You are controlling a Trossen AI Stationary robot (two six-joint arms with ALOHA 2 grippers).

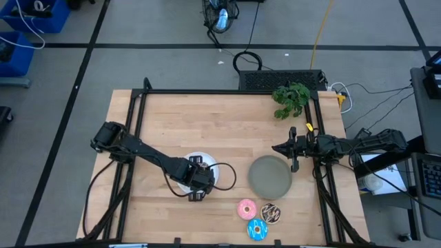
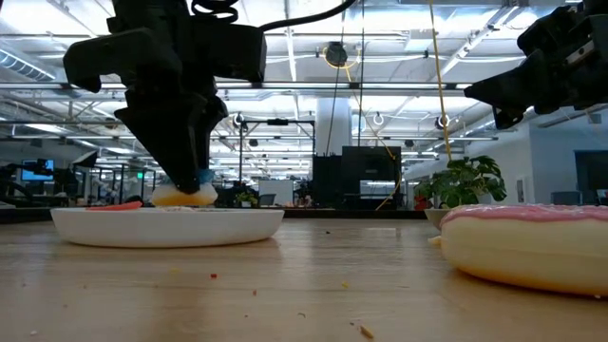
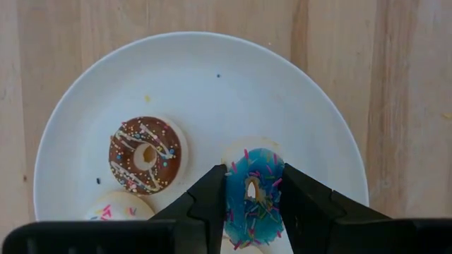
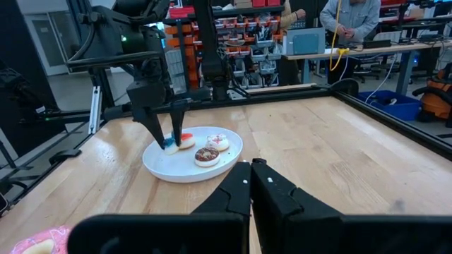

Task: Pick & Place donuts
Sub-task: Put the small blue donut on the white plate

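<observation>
A round white plate (image 1: 207, 160) lies on the table with small donuts on it: a brown one (image 3: 145, 155), a whitish one (image 3: 120, 208) and a red-topped one (image 4: 186, 139). My left gripper (image 1: 198, 178) stands over the plate, pointing down, shut on a small blue sprinkled donut (image 3: 253, 192). Three larger donuts lie flat on the table near its front edge: pink (image 1: 247, 209), sprinkled chocolate (image 1: 270, 213) and blue (image 1: 257, 229). A round grey plate (image 1: 270, 176) lies to their far side. My right gripper (image 1: 289, 150) is shut and empty above the grey plate's far right rim. My left gripper pinches the small blue donut by two opposite sides of its ring (image 3: 233, 197) between its two fingers (image 3: 205, 201). The fingers come from above, pointing down. The donut sits level, icing up, low over the white plate (image 2: 166, 223); whether it still touches the plate I cannot tell.
A green leafy plant (image 1: 291, 98) lies at the table's far right corner. A black frame (image 1: 227, 91) runs along the table's edges. Bare wood lies between the two plates and across the far half of the table. A person (image 4: 349, 21) stands at a bench far behind the table.
</observation>
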